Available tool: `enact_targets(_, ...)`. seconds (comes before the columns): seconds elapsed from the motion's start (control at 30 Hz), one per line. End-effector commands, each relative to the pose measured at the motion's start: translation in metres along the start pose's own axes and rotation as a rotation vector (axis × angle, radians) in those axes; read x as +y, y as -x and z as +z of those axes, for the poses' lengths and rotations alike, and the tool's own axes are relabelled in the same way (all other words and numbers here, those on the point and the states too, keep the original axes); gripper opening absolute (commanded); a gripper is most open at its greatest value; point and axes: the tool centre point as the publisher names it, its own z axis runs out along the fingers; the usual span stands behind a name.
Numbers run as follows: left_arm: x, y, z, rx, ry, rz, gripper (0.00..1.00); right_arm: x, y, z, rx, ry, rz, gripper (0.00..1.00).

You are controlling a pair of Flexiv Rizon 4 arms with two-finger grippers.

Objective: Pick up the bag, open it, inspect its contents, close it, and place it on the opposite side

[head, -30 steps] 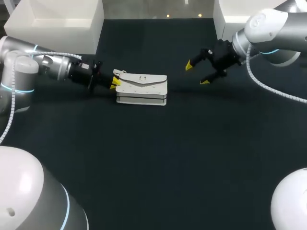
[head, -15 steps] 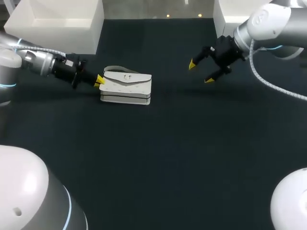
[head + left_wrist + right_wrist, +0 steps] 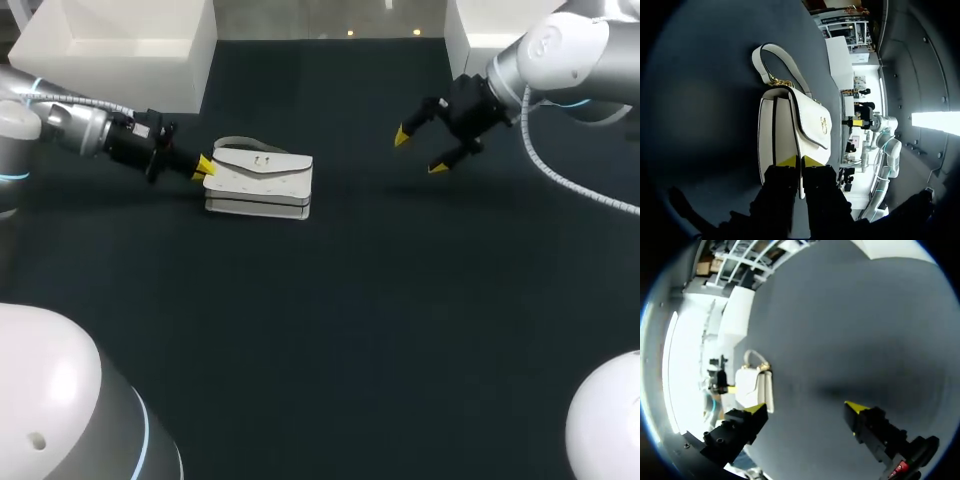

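Fig.: bag point(image 3: 260, 182) flat, closed, L side of table point(image 3: 340, 330) | L gripper point(image 3: 203, 167) fingers pinch bag end | R gripper point(image 3: 420, 152) fingers wide, well apart | progress: grasp or final set-down, can't tell which

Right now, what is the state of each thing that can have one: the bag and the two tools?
bag: closed, flap down, lying flat.
left tool: shut on the end of the bag.
right tool: open, empty, apart from the bag.
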Motion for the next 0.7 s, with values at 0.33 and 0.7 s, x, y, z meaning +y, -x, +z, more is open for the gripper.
enact_targets(0.33,-0.015,0.019,-0.074,-0.109,-0.011,0.089,0.00,0.018,0.050,-0.076,-0.334,0.109,-0.082,1.00)
enact_targets(0.7,-0.026,0.050,-0.119,-0.156,-0.002,0.114,0.00,0.025,0.066,-0.104,-0.497,0.103,-0.171,1.00)
